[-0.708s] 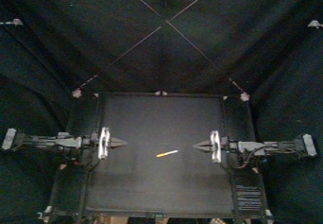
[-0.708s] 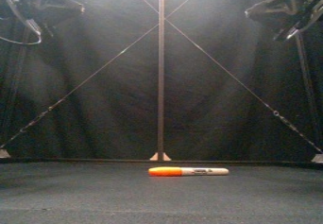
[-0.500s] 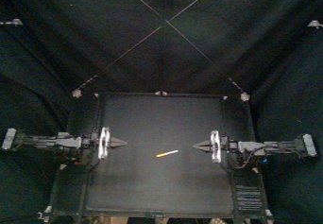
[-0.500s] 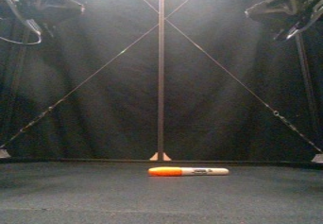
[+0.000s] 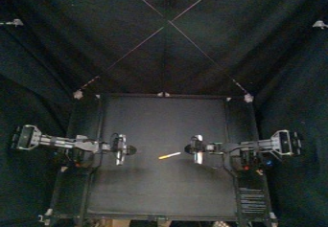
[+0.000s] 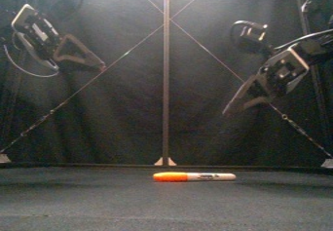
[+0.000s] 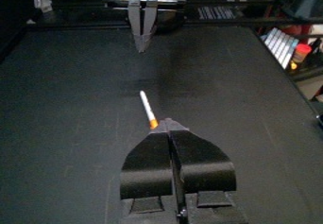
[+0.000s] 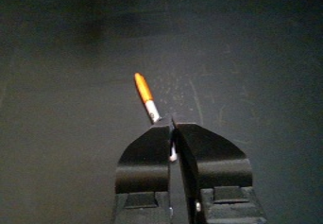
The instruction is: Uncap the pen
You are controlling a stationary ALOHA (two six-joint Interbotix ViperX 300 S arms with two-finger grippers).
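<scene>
1. pen [image 5: 170, 156] lies flat on the table [image 5: 141, 188], lower middle of the top view. its orange cap [image 6: 169, 176] looks fully on, so nothing's done yet.
2. left gripper [image 5: 122, 150] sits left of it and right gripper [image 5: 194, 150] just right of it. both have their jaws pressed together, holding nothing, and they're up off the table.
3. what's left: grab both ends and pull them apart.
</scene>
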